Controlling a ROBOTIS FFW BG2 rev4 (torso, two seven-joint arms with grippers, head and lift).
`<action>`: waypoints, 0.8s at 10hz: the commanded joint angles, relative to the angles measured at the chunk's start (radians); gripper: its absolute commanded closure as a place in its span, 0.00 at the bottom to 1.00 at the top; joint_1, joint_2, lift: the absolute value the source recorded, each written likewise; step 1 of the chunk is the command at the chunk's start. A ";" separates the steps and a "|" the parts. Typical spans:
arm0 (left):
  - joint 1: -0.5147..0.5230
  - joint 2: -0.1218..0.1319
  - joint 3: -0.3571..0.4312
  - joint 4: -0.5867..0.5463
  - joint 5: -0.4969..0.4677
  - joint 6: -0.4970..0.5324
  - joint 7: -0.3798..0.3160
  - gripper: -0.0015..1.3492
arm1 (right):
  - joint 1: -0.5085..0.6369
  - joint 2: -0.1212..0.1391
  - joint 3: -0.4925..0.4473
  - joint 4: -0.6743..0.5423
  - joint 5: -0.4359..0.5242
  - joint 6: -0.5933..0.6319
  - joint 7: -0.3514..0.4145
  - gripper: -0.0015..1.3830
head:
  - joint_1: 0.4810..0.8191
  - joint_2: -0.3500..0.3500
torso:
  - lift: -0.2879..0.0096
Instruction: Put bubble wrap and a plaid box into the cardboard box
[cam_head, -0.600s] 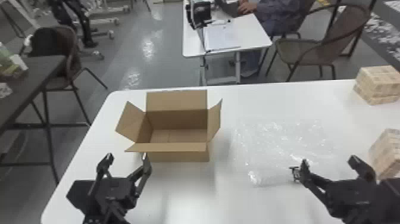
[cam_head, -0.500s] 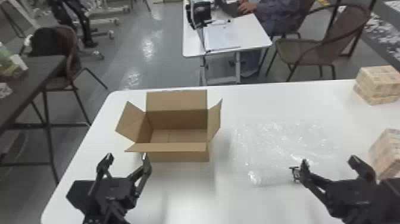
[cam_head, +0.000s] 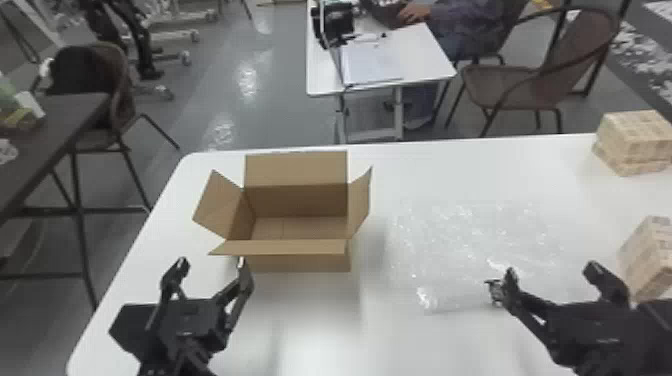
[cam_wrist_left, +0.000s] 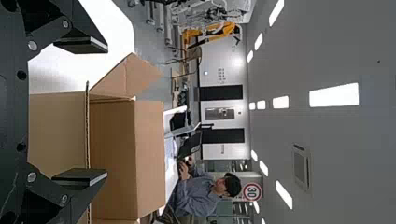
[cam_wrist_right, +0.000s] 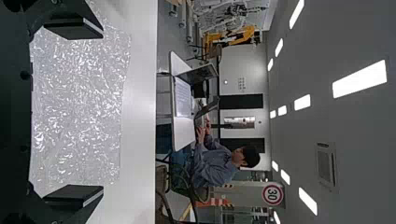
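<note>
Before me I count one cardboard box (cam_head: 300, 262) with four flaps (cam_head: 295, 170), and one spread of bubble wrap (cam_head: 465, 235). I see plaid boxes in two places, one spot near (cam_head: 647, 255) and one far (cam_head: 635, 127); how many make up the far lot, I cannot tell. I have two pincers, my left pincer (cam_head: 213, 262) and my right pincer (cam_head: 551, 270). Tables make three: two white (cam_head: 410, 350), one dark (cam_head: 55, 135). Chairs (cam_head: 510, 87) number at least two.

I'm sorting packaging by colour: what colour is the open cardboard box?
The cardboard box is light brown, best seen in the head view.
</note>
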 joint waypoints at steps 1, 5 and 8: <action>0.001 -0.003 0.001 0.000 0.005 0.004 0.000 0.25 | 0.002 0.000 0.000 0.000 0.002 0.000 0.000 0.09 | 0.63 0.73 | 0.60; -0.026 -0.003 0.061 -0.065 0.066 0.159 -0.032 0.25 | 0.002 0.000 0.000 0.000 0.003 0.000 0.000 0.09 | 0.63 0.74 | 0.60; -0.053 -0.003 0.135 -0.172 0.106 0.310 -0.058 0.25 | 0.002 0.002 0.000 0.000 0.006 0.000 0.000 0.09 | 0.63 0.80 | 0.60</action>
